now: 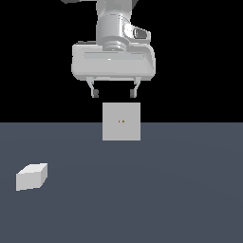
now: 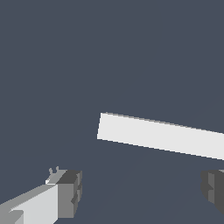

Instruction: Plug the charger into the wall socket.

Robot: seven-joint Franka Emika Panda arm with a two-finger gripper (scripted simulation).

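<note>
Gripper (image 1: 114, 92) hanging high above the dark grey floor (image 1: 180, 190), fingers spread wide with nothing between them, fingertips pointing down. Directly under it in the exterior view, the wall socket (image 1: 121, 121): flat light-grey square panel, upright, two tiny yellowish dots at centre, clear of the fingertips. Charger (image 1: 32, 176), a small plain white-grey block, lying on the floor well apart from the socket, nearer the camera and toward the exterior view's left. In the wrist view, socket (image 2: 162, 135) seen edge-on as a slanted pale strip, one dark finger pad (image 2: 72, 192) either side, gripper (image 2: 142, 190) holding nothing
</note>
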